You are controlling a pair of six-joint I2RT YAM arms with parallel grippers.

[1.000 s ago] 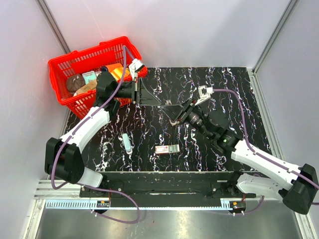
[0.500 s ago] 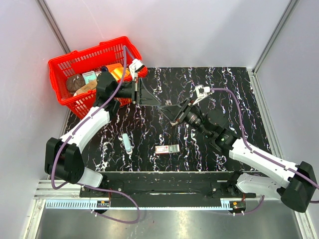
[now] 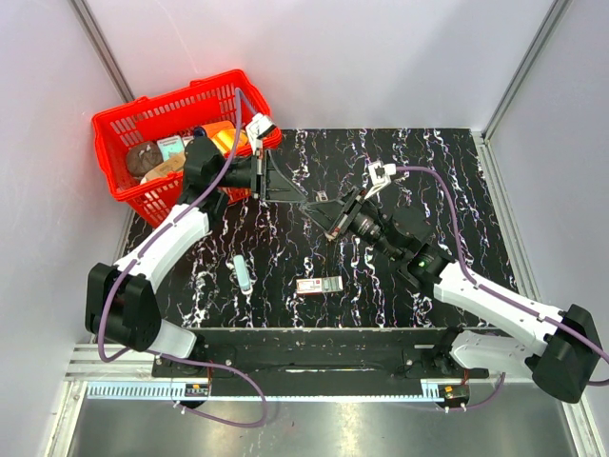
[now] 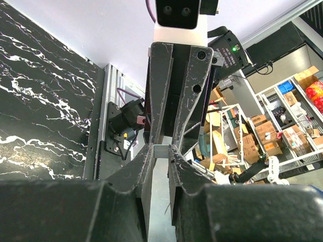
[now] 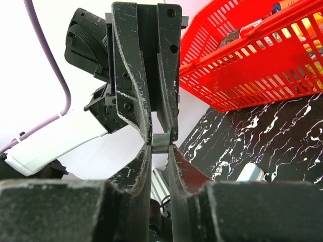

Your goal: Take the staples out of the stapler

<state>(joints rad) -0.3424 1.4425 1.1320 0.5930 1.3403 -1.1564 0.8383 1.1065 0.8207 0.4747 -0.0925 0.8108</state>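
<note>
Black marbled table (image 3: 457,190) lies under both arms in the top view. The left gripper (image 3: 306,196) is clamped on the stapler (image 3: 321,198), which juts out just beyond its fingertips. The stapler's long axis follows the line of the left fingers, and its other end is held by the right gripper (image 3: 331,211), the two grippers meeting tip to tip. A red basket (image 3: 143,119) sits behind the left gripper. A pale bar (image 3: 243,273) and a red-and-white box (image 3: 319,285) lie nearer the bases.

Left wrist: its fingers (image 4: 133,171) pinch a silver end.

Right wrist: its fingers (image 5: 141,166) are closed on a grey ribbed end, with the left gripper straight opposite
</note>
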